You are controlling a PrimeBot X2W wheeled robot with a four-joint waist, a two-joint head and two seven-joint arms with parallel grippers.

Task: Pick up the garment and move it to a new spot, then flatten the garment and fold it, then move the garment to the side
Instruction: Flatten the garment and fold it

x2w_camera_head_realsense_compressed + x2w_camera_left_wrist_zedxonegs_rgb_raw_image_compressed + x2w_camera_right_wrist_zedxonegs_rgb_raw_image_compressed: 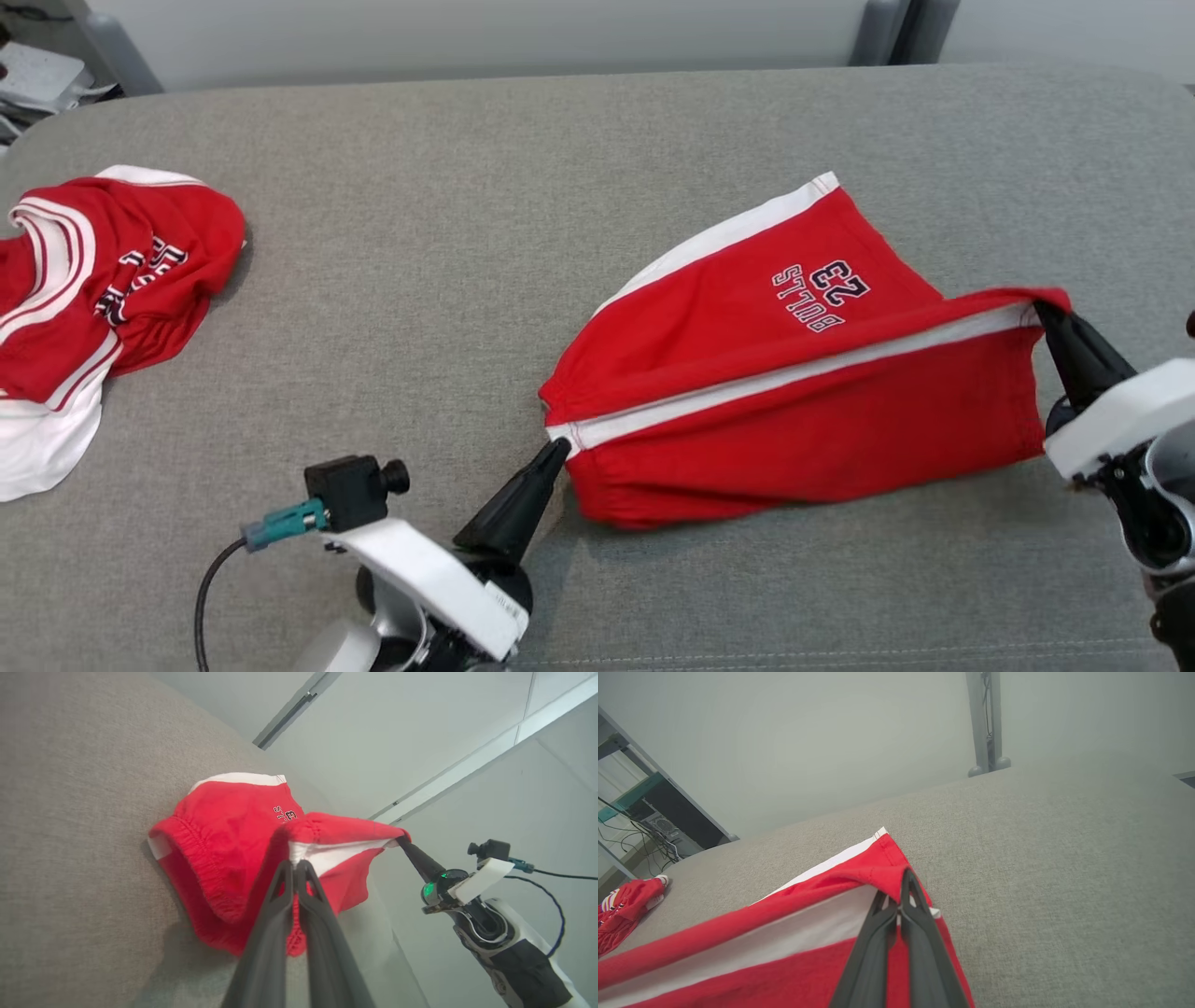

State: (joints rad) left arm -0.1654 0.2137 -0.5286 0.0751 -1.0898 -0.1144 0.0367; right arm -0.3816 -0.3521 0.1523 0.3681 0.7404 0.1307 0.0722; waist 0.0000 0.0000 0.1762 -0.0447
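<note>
**Fold step, both arms engaged.** I read this as the folding stage of the task. The red shorts (794, 392) lie right of centre on the grey surface (467, 233), with the far half flat and its "BULLS 23" print facing up. The near half is raised along the white side stripe.

- **Left pincer** (557, 448): closed on the stripe's waistband end. In the left wrist view its 2 fingers meet on the white band (295, 863).
- **Right pincer** (1041, 313): closed on the stripe's hem end, pinching the corner in the right wrist view (903, 882).
- **Pose:** the left arm reaches in from the lower left with its fingers angled up and to the right. The right arm comes in from the right edge with its fingers angled up and to the left. The stripe is stretched nearly taut between the 2 tips.
- **Next move, as I judge it:** carry both ends together across to the far white-banded edge at equal height and tension, lower them, then release.

A 2nd red-and-white garment (103, 280) sits crumpled at the far left, well apart.
</note>
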